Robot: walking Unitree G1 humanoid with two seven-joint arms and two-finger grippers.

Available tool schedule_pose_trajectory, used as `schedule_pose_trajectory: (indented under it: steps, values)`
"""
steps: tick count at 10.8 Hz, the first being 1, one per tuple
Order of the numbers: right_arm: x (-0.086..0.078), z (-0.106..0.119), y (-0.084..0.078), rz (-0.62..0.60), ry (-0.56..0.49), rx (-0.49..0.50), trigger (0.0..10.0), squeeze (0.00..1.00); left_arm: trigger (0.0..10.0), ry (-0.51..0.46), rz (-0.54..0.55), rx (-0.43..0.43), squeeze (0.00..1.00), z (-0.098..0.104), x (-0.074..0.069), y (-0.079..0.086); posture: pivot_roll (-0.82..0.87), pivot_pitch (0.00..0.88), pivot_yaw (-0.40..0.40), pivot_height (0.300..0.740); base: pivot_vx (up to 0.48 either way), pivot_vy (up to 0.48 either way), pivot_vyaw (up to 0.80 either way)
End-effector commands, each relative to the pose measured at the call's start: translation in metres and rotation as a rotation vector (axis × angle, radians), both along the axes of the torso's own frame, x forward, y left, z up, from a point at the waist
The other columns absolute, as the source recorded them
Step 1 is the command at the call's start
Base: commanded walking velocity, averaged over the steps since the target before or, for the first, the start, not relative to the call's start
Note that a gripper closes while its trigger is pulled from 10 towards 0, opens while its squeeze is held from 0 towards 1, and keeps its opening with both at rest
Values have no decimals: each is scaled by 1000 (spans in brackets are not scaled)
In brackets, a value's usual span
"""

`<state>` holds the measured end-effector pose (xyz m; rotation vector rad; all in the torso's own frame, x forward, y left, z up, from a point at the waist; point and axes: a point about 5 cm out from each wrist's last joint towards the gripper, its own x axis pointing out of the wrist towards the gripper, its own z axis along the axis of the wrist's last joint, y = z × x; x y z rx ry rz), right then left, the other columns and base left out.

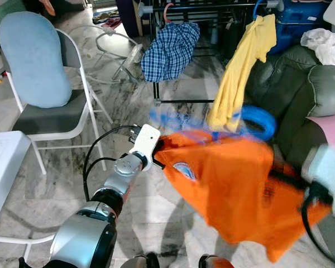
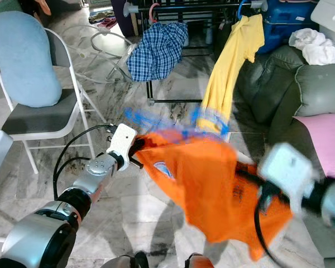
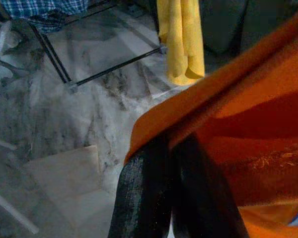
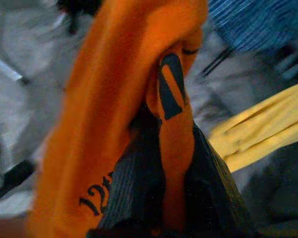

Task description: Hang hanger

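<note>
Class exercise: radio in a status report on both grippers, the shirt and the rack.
Left gripper and right gripper both shut on orange shirt. Blue hanger blurred. Clothes rack ahead, yellow shirt hanging between.

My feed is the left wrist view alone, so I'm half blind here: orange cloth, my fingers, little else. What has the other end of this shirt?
Observer: The right gripper, shut on a fold of the orange shirt.
Operator: Is there a hanger in it?
Observer: Yes, a blurred blue hanger at its top.
Operator: Where's the rack?
Observer: The rack stands ahead, holding a plaid shirt and a yellow shirt.
</note>
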<state>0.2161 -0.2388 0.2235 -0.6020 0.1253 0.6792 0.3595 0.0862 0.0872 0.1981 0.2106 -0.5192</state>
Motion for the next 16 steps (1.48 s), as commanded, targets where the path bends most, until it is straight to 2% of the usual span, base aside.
schedule_pose_trajectory:
  steps: [1,2,3,4,5,6,8,9,10,11,13,14,15,16]
  values:
    - [9,7,-2,-67,-111,28,10000,0,0,33,-4,-19,0,-6,-4,2,-272,128,103,740,0,0,0]
    - [20,4,-2,-146,-183,68,10000,0,0,37,-33,-26,0,-10,-7,-3,-270,128,101,740,0,0,0]
    - [28,-3,3,-192,-202,118,10000,0,10000,16,-32,-43,0,-11,-10,-5,-262,139,103,740,0,0,0]
    - [30,-9,10,-187,-191,138,10000,0,10000,-2,-35,-83,1000,-9,-11,-6,-261,141,103,740,0,0,0]
    - [38,-23,20,-171,-154,169,10000,0,10000,-104,-56,-153,1000,2,-11,-8,-253,149,99,740,0,0,0]
    - [44,-31,21,-179,-144,173,10000,0,10000,-161,-57,-157,1000,8,-11,-6,-250,151,100,740,0,0,0]
    - [58,-46,14,-220,-113,202,10000,0,10000,-255,-59,-128,1000,18,-10,2,-225,155,93,740,0,0,0]
    - [69,-59,6,-239,-76,188,10000,0,10000,-334,-90,-32,1000,20,-13,15,-211,160,88,740,0,0,0]
    - [73,-64,1,-194,-60,109,10000,0,10000,-409,-147,62,1000,22,-17,22,-197,167,84,740,0,0,0]
    - [75,-62,-11,-137,-11,50,10000,0,10000,-450,-183,158,1000,18,-21,29,-186,170,84,740,0,0,0]
    - [76,-62,-26,-74,42,-30,10000,0,10000,-490,-232,206,1000,16,-28,30,-187,169,85,740,0,0,0]
    - [76,-64,-30,11,74,-93,10000,0,10000,-514,-283,237,1000,12,-33,26,-190,171,88,740,0,0,0]
    - [73,-62,-27,140,162,-90,10000,0,10000,-539,-350,273,1000,9,-38,19,-194,175,92,740,0,0,0]
    - [71,-63,-23,246,203,-217,10000,0,10000,-559,-396,286,1000,10,-39,13,-197,181,98,740,0,0,0]
